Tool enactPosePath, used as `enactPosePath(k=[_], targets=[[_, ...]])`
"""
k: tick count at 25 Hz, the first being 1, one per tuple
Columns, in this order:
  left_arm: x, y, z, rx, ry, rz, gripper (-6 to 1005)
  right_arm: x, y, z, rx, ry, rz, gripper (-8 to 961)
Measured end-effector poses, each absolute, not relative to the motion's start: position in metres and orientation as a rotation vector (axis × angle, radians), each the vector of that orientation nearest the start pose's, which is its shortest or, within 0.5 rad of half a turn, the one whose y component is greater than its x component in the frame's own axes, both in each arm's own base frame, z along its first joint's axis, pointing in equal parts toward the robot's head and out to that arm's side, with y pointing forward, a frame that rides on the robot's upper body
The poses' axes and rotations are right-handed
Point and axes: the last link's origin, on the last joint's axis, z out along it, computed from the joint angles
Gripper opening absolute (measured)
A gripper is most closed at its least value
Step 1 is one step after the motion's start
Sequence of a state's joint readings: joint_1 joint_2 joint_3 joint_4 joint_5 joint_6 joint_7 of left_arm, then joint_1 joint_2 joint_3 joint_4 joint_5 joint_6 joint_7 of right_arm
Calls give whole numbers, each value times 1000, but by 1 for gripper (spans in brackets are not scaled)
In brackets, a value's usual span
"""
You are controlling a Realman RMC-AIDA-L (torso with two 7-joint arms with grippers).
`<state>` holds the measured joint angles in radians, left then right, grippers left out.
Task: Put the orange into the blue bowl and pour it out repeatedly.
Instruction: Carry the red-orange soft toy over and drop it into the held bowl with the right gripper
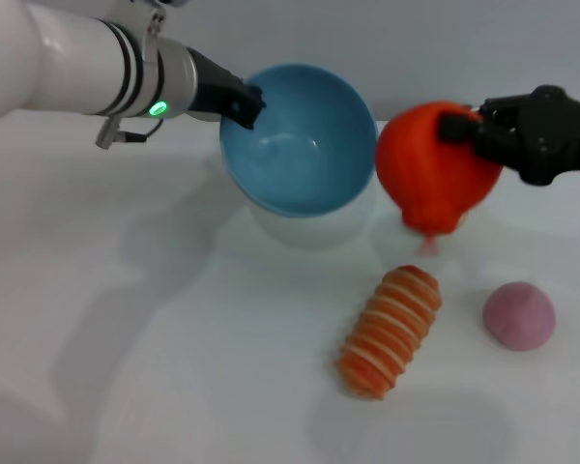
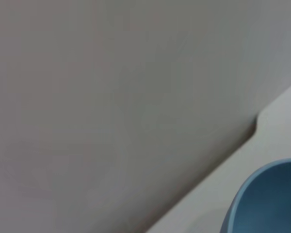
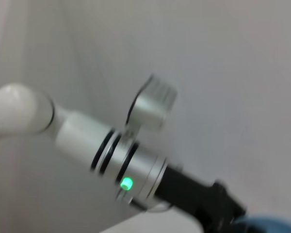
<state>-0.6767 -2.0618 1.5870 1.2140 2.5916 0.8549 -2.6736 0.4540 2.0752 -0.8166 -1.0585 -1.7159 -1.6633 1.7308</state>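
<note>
The light blue bowl [image 1: 300, 145] is held up off the table and tilted, its opening facing the camera; it is empty. My left gripper [image 1: 244, 104] is shut on its left rim. Part of the bowl shows in the left wrist view [image 2: 266, 199]. The red-orange orange [image 1: 430, 172] hangs in the air just right of the bowl, stem nub pointing down. My right gripper [image 1: 464, 129] is shut on its upper right side. The right wrist view shows the left arm and a bit of the bowl's rim [image 3: 271, 225].
An orange-and-cream striped oblong piece [image 1: 391, 331] lies on the white table below the orange. A pink ball [image 1: 519, 314] lies to its right. The table's back edge meets a grey wall.
</note>
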Motion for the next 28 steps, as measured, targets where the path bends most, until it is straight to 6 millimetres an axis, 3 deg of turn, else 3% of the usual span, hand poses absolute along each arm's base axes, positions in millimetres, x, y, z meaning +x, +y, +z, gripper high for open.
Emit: enactPosePath(k=[3, 11, 24, 28], targets=[[-122, 419, -36, -2404, -559, 83, 0, 203, 340, 71, -2631, 559, 956, 29], [-100, 395, -60, -2540, -497, 118, -1, 209, 352, 50, -2611, 604, 971, 28], [-98, 395, -64, -2549, -500, 98, -1, 216, 358, 30, -2595, 747, 980, 36], [-99, 396, -63, -2542, -507, 94, -1, 220, 358, 32, -2574, 762, 989, 171]])
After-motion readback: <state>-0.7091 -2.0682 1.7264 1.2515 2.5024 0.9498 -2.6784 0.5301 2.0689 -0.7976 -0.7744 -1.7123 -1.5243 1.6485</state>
